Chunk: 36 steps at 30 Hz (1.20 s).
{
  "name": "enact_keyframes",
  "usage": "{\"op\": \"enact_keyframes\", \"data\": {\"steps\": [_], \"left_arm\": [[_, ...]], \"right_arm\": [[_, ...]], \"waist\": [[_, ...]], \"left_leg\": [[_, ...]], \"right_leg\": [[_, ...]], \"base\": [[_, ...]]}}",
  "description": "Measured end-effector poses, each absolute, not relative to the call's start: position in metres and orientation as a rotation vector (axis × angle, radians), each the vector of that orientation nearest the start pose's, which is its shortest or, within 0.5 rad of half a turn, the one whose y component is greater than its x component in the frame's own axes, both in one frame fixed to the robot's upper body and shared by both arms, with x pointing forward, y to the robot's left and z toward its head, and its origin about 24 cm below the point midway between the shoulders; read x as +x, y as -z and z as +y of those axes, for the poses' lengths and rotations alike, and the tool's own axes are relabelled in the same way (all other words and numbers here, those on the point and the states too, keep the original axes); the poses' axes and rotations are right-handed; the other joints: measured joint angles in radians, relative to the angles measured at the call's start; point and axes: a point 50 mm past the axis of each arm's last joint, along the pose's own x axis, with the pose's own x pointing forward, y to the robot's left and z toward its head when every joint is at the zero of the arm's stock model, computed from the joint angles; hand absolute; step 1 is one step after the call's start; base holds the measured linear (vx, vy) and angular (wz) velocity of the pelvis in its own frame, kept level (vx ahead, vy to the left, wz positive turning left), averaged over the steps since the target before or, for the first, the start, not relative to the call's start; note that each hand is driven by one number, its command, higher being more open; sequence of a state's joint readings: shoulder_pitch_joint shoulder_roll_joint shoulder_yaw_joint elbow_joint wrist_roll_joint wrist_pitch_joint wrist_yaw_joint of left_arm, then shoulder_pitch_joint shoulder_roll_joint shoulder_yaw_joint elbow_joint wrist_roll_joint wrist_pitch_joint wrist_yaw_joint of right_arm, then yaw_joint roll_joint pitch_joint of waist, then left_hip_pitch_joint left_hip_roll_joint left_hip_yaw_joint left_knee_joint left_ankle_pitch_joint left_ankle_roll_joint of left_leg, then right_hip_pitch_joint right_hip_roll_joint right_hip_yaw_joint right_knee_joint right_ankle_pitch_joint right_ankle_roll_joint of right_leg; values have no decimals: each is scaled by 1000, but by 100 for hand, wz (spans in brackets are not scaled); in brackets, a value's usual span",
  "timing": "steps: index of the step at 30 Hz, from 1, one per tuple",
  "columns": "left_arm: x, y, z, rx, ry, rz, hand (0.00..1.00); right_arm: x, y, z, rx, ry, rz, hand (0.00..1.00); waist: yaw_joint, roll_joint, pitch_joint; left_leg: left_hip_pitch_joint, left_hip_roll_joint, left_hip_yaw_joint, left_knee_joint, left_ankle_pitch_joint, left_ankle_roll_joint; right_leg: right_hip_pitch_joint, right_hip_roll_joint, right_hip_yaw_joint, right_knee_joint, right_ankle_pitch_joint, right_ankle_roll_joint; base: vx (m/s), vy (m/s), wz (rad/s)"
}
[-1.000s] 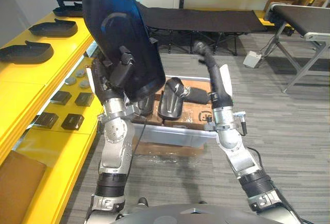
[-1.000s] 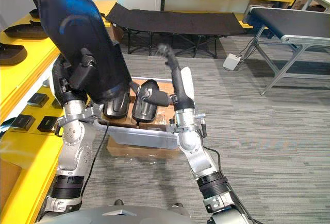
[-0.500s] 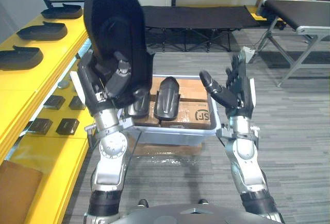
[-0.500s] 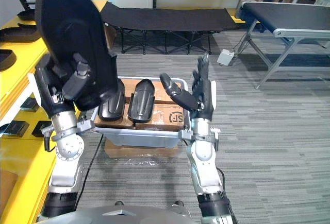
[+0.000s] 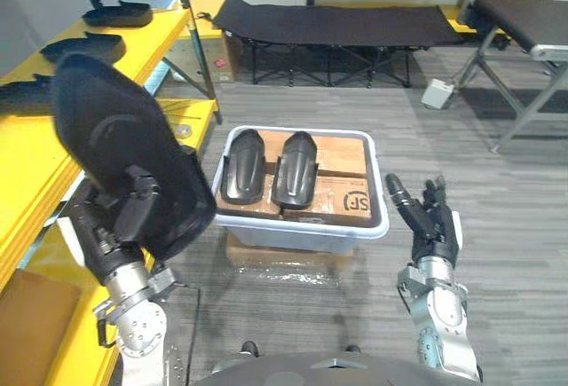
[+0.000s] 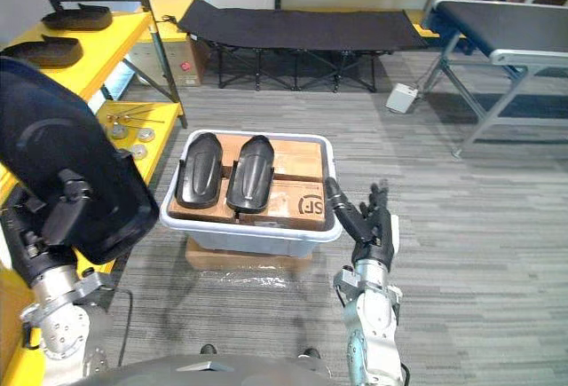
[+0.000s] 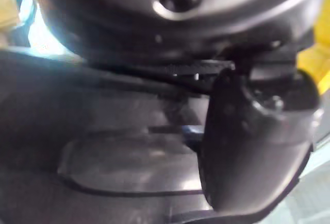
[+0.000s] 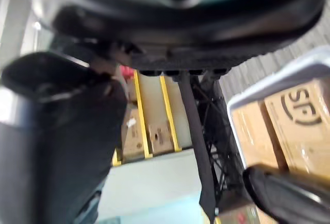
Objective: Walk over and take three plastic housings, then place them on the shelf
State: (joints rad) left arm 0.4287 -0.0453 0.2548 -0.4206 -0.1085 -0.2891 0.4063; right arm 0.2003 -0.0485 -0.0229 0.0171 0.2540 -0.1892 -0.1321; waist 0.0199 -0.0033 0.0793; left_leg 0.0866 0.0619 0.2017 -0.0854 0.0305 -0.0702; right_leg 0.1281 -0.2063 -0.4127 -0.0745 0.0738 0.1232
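Carpeted floor (image 5: pixel 497 200), flat carton (image 5: pixel 284 256) on it, yellow shelf (image 5: pixel 155 44) bearing black housings (image 5: pixel 123 15)

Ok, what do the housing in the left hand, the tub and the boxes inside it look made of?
The housing held in the left hand: black moulded plastic, semi-gloss, judging by its soft highlights and the ring formed in its face. The tub: pale grey plastic, probably, with a smooth rolled rim. The boxes: brown cardboard, matt, with a printed mark.

left robot hand (image 5: pixel 120 222) raised, fingers curled round housing (image 5: pixel 115 142) | right robot hand (image 5: pixel 432 228) upright, fingers straight
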Motion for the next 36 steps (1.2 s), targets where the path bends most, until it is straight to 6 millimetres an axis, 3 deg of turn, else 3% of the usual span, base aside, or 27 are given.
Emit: {"op": "enact_keyframes", "data": {"steps": [5, 11, 17, 18, 20, 21, 23, 27, 29, 32, 36], "left_arm": [[132, -100, 250, -8, -815, -422, 0], [107, -91, 263, 30, -915, -357, 0], [96, -85, 265, 16, -897, -310, 0], [97, -84, 264, -9, -863, -310, 0], [100, -84, 262, -41, -789, -318, 0], [102, -83, 257, -45, -723, -318, 0], [102, -84, 257, -61, -706, -326, 0], [105, -88, 254, -120, -621, -387, 0], [118, -92, 245, -144, -474, -420, 0], [129, -98, 237, -134, -331, -453, 0], [126, -95, 235, -131, -305, -436, 0]], "right_arm": [[233, -17, -156, 179, 75, 7, 100], [246, -23, -120, 161, -139, 4, 100], [260, -26, -111, 141, -196, 11, 100], [260, -25, -114, 136, -186, 14, 100], [260, -23, -123, 118, -146, 21, 100], [257, -19, -134, 73, -106, 36, 100], [257, -19, -135, 54, -99, 35, 100], [255, -18, -138, 34, -108, 38, 100], [247, -16, -151, 44, -53, 37, 100], [246, -20, -168, 47, -5, -1, 100], [245, -24, -170, 37, -45, -28, 100]], "waist": [[68, 5, -4], [156, -9, -12], [191, -39, 17], [191, -28, 32], [168, -28, 46], [178, -17, 56], [190, -11, 60], [183, 5, 79], [141, 0, 83], [129, 13, 103], [124, 47, 123]], "left_leg": [[-37, -5, -111, 1, 28, -1], [-61, -18, -208, 2, 41, 3], [-121, -41, -291, 85, 34, 4], [-138, -43, -285, 96, 14, 14], [-173, -7, -166, 155, 11, 27], [-182, -1, -138, 165, 29, 31], [-183, -8, -143, 150, 39, 28], [-186, -35, -153, 127, 53, 44], [-194, -67, -223, 108, 84, 56], [-201, -78, -265, 80, 131, 51], [-201, -71, -272, 78, 138, 46]], "right_leg": [[31, 1, -119, 1, -15, -1], [67, 6, -219, 4, -34, 5], [120, 9, -329, 28, -59, 8], [138, 7, -373, 37, -76, 13], [174, 5, -461, 59, -97, 21], [181, -6, -493, 88, -115, 24], [173, -19, -492, 102, -124, 26], [142, -56, -453, 186, -169, 23], [125, -55, -309, 227, -224, -6], [111, -53, -272, 260, -251, 16], [100, -48, -269, 299, -277, 24]], "base": [[-22, -23, 64], [24, -20, 51], [5, -3, 59], [-78, 26, 114], [-89, 51, 141], [-61, 73, 100], [-42, 83, 39], [-59, 91, 15], [-58, 43, 89], [-61, 2, 58], [-105, -26, 5]]}}
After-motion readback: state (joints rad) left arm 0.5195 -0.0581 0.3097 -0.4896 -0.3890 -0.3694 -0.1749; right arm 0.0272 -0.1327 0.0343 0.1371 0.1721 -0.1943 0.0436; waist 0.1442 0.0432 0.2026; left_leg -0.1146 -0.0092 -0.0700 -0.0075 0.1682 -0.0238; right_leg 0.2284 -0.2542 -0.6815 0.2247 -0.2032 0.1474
